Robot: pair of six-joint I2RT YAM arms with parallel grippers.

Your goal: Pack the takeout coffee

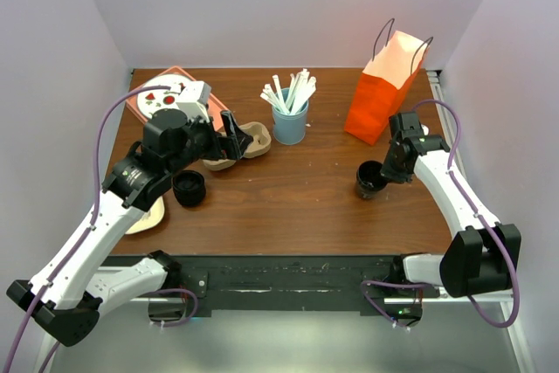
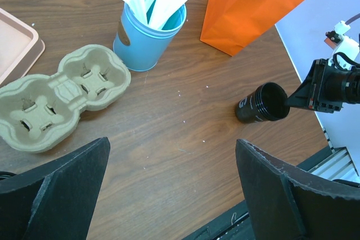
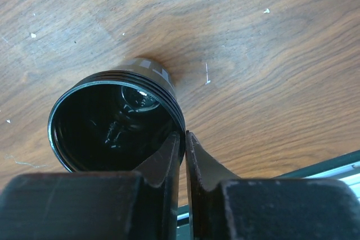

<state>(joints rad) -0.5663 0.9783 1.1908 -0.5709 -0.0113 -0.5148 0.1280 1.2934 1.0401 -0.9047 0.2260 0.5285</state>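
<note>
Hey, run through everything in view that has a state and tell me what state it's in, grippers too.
right cup: tilted, lidless, gripped at its rim.
cup lids: stacked, ungripped.
cup carrier: lying flat, all slots empty.
blue cup: upright, holding white straws.
orange bag: standing upright.
left gripper: open, holding nothing.
right gripper: shut on right cup.

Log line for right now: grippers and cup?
right gripper: shut on black cup rim | left gripper: open, empty, near cup carrier | orange bag: upright, cup not in it
</note>
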